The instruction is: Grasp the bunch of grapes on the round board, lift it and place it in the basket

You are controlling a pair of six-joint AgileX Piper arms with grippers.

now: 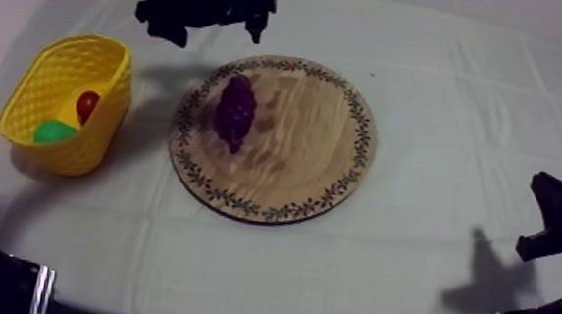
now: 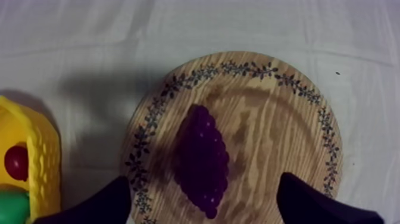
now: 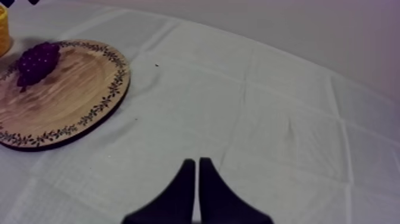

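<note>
1 grape bunch (image 1: 235, 112) on 1 board (image 1: 317, 148); 1 basket (image 1: 103, 124): 1 small red fruit (image 1: 87, 104), 1 green fruit. L gripper (image 2: 202, 182) wide, R gripper (image 3: 197, 165) narrow.

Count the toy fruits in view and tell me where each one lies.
3. The bunch of grapes lies on the wooden board. A small red fruit and a green fruit sit inside the yellow basket, side by side. The basket's wall may hide more.

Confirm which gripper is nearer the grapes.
Left. The left gripper hovers open near the board's far rim, close to the grapes. The right gripper sits shut at the table's right side, well clear of the board.
</note>
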